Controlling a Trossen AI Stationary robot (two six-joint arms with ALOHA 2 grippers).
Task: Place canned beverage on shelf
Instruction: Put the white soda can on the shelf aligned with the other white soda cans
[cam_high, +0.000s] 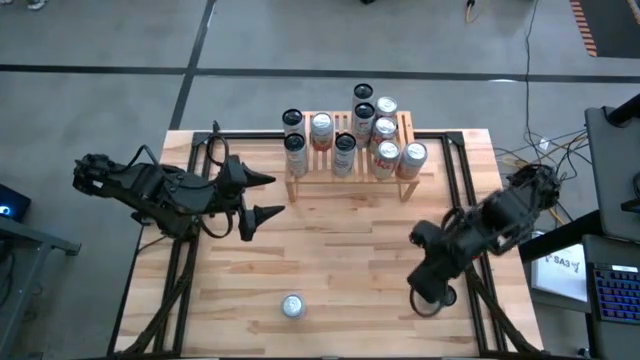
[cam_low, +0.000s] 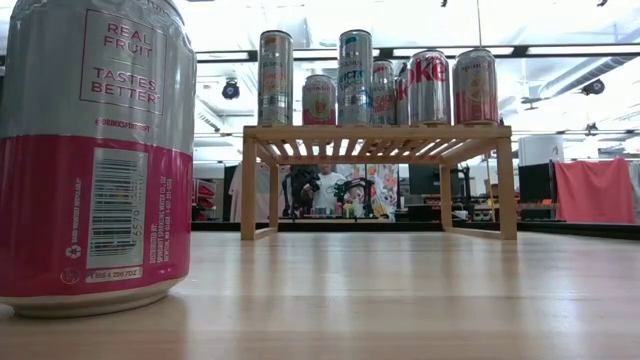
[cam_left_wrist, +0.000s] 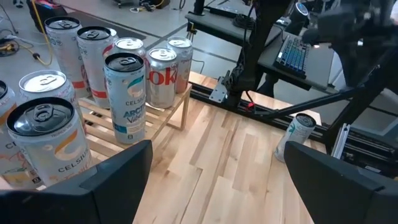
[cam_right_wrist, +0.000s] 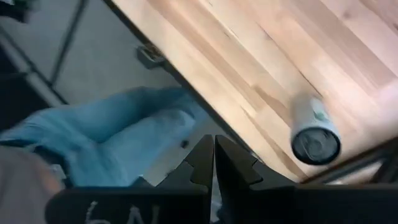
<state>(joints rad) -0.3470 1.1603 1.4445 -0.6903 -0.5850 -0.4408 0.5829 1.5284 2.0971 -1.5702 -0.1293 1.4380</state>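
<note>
**Inspector:** Left gripper (cam_high: 262, 196) hangs just beside the left end of the shelf (cam_high: 352, 170), jaws spread wide, nothing between them. The shelf top already carries many cans.

**Clerk:** And the can to be placed?

**Inspector:** One can (cam_high: 292, 306) stands upright near the table's front edge, well apart from both arms. Right gripper (cam_high: 430, 297) moves at the right, fingers pressed together, empty.

**Clerk:** Step?

**Inspector:** Pickup not yet begun, in my judgement. Next calls for reaching the can.

overhead down, low level, both share shelf (cam_high: 350, 165)
</note>
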